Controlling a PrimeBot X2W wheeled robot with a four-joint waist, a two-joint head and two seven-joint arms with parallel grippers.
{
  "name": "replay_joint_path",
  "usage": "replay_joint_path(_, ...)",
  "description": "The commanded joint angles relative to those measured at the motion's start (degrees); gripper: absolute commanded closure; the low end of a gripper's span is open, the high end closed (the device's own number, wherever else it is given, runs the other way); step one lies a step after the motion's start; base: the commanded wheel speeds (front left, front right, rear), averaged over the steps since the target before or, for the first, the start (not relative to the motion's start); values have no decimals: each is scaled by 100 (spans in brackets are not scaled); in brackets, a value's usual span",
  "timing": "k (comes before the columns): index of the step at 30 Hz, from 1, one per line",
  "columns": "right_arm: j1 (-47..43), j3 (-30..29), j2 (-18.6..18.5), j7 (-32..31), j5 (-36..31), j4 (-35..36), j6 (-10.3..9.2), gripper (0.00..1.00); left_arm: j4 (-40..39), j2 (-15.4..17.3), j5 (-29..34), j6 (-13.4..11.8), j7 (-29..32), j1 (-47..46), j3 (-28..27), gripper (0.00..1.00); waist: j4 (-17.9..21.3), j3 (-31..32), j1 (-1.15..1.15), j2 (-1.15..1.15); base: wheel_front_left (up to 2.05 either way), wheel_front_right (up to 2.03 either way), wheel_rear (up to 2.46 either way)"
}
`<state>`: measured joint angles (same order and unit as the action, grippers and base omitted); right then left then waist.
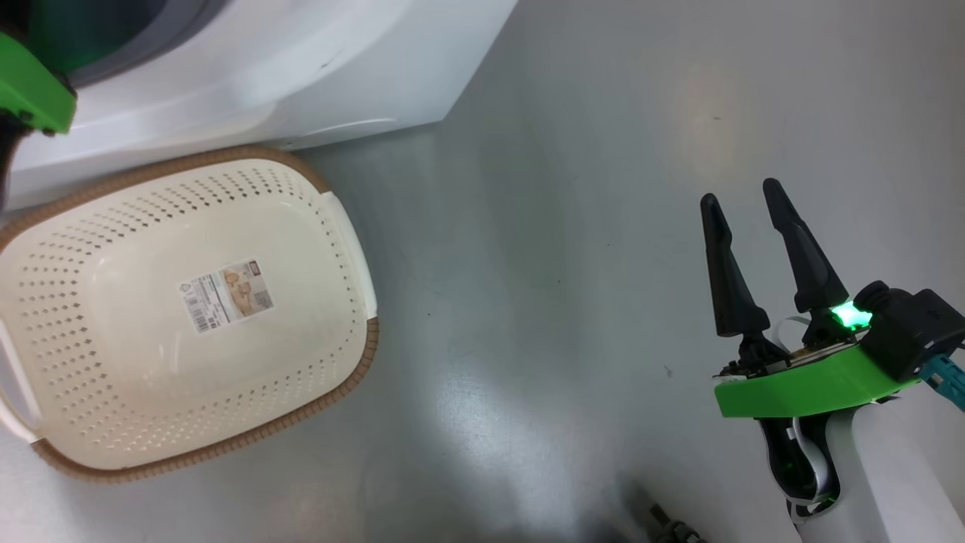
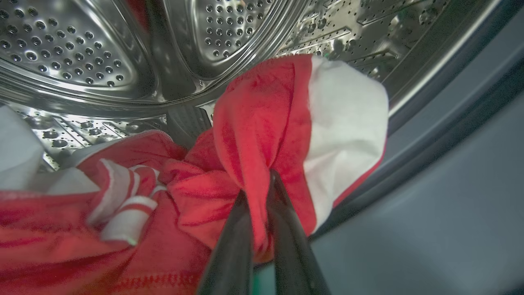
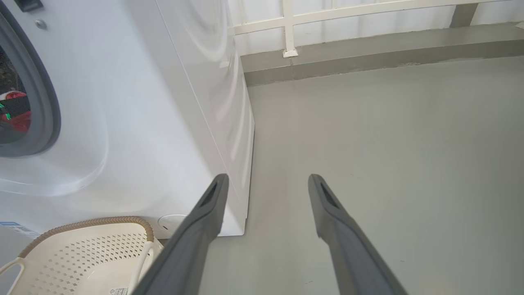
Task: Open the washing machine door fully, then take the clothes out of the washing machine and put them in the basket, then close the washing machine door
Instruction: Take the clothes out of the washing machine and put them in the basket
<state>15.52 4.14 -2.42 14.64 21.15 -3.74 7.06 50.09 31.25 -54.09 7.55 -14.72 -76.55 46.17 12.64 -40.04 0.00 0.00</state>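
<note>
Inside the steel drum of the washing machine (image 2: 82,61), red clothes (image 2: 262,135) with white panels lie in a heap. My left gripper (image 2: 258,186) is shut on a fold of the red cloth, which bunches up between its two dark fingers. In the head view the white washing machine (image 1: 249,68) stands at the top left, with the cream basket (image 1: 343,249) on the floor before it, nothing in it but a label. Over the bare floor at the lower right, my right gripper (image 1: 742,200) hangs open. The washing machine door is out of view.
The grey rubber seal (image 2: 450,106) borders the drum's mouth on the right in the left wrist view. A white railing and a low grey kerb (image 3: 368,53) run behind the machine. Grey floor (image 1: 565,264) stretches to the right of the basket.
</note>
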Motion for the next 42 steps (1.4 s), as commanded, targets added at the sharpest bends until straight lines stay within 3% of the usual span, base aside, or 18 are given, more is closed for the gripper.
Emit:
replay_joint_path(1, -73, 58, -45, 36, 18, 127, 43, 0, -155, 242, 43, -6, -28, -71, -322, 100, -63, 53, 0, 0, 0, 0, 0)
replay_joint_path(7, -87, -11, -45, 36, -70, 59, 43, 0, -542, 75, 441, -6, -28, 346, -1220, 100, -252, 285, 0, 0, 0, 0, 0)
replay_joint_path(11, -119, -70, -45, 36, -198, -8, 43, 0, -1030, -206, 1015, -6, -28, 1049, -2327, 100, -438, 563, 0, 0, 0, 0, 0)
replay_joint_path(13, -132, -84, -45, 36, -221, -18, 43, 0, -1157, -261, 1197, -6, -28, 1221, -2543, 100, -473, 626, 0, 0, 0, 0, 0)
replay_joint_path(20, -256, -178, -45, 36, -344, -91, 43, 0, -1994, -874, 2041, -6, -28, 2507, -3828, 100, -727, 1030, 0, 0, 0, 0, 0)
replay_joint_path(31, -473, -360, -45, 36, -453, -189, 43, 0, -3194, -1615, 2623, -6, -28, 4056, -4919, 100, -1060, 1431, 0, 0, 0, 0, 0)
replay_joint_path(42, -521, -409, -45, 36, -470, -229, 43, 0, -4399, -1919, 2951, -6, -28, 4872, -5321, 100, -1124, 1601, 0, 0, 0, 0, 0)
